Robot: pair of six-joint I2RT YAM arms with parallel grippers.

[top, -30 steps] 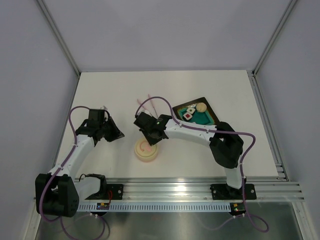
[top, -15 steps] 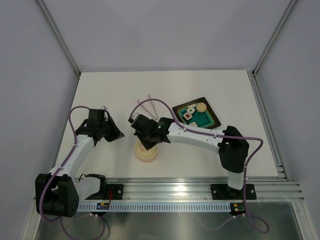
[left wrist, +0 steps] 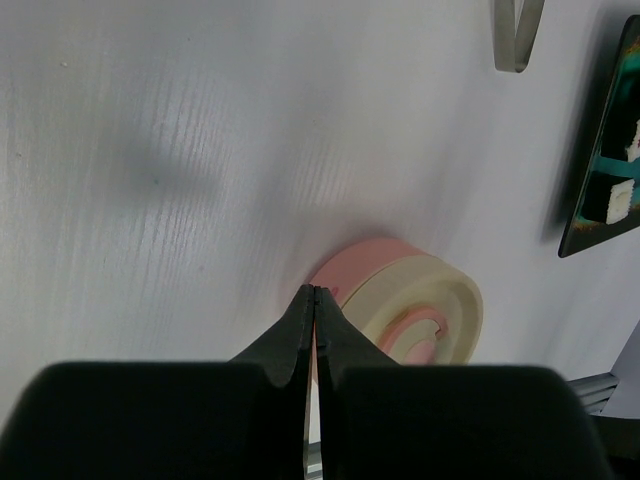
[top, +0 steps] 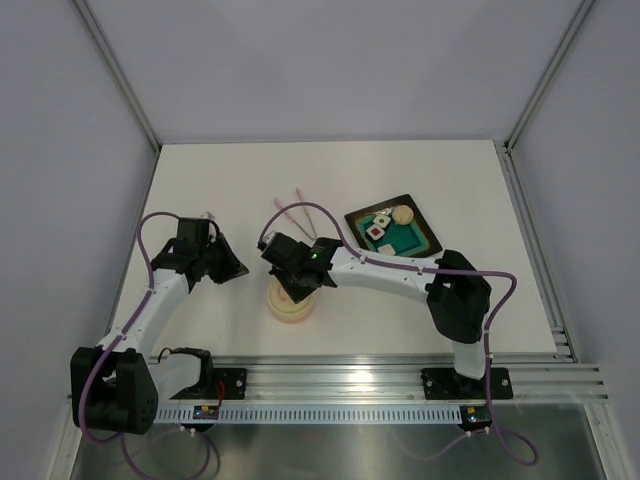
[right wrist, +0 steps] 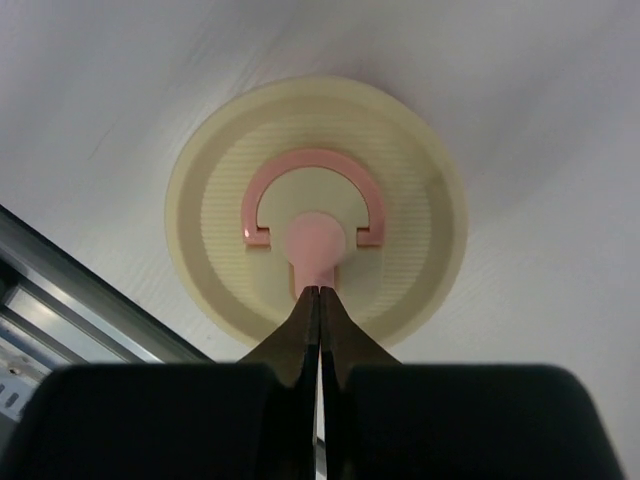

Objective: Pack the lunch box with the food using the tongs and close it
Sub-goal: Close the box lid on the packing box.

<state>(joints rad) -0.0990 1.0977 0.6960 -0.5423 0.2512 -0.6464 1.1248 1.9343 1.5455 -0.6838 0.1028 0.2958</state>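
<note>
The cream lunch box (right wrist: 420, 200) (finely ridged on top) bears a pink curled mark (right wrist: 312, 158).

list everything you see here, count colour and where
lunch box: one, cream lid with pink mark on a pink base, lid on, front middle of the table
tongs: one pair, pale pink, lying behind the lunch box
tray: one, dark with teal mat, right of the tongs
beige ball: one, on the tray's far side
white blocks: at least two, red or dark centres, on the teal mat
table: one, white
rail: one, silver, along the near edge
left gripper: black, shut, left of the lunch box
right gripper: black, shut, tips at the lid's pink knob
</note>
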